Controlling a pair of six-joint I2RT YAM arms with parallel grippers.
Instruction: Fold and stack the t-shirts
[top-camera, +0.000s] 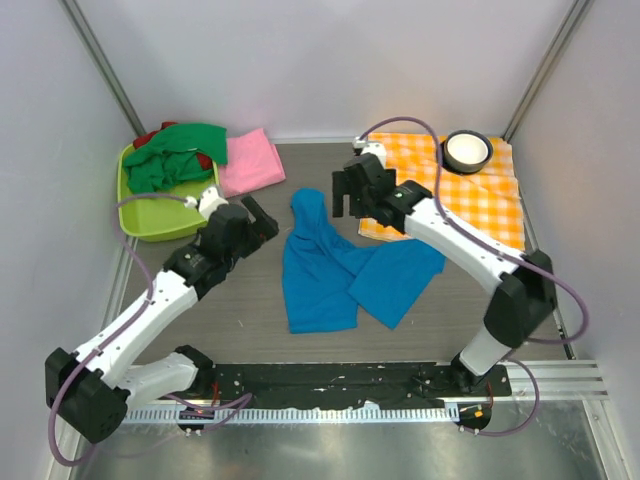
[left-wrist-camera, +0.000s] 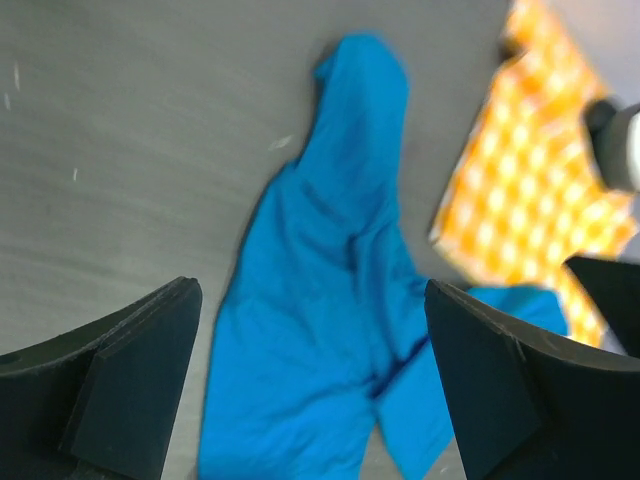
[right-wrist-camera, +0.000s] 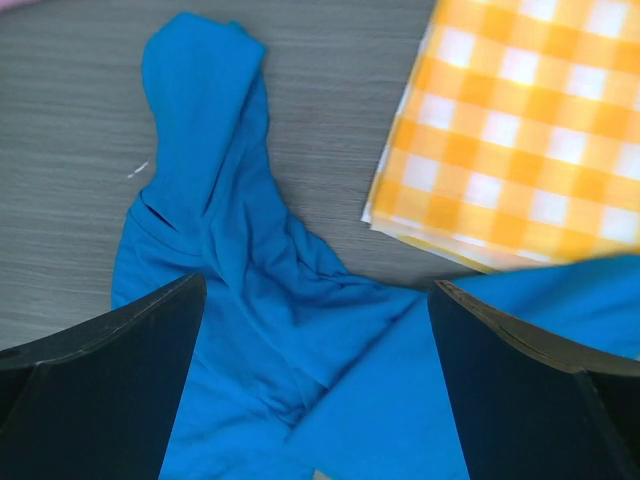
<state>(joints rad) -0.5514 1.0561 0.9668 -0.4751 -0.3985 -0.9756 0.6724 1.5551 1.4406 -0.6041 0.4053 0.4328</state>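
Top external view: blue t-shirt (top-camera: 318, 275) lies crumpled on the tabletop (top-camera: 245, 295) between left end effector (top-camera: 262, 218) and right end effector (top-camera: 346, 194), both spread, empty. Limp, light cloth; pinching edge corners probably suits.

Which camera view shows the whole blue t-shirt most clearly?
The top external view: the blue t-shirt lies crumpled there with its full outline visible. The left wrist view shows most of it, but blurred and cut off at the bottom edge. The right wrist view is sharp, yet shows only part of it.
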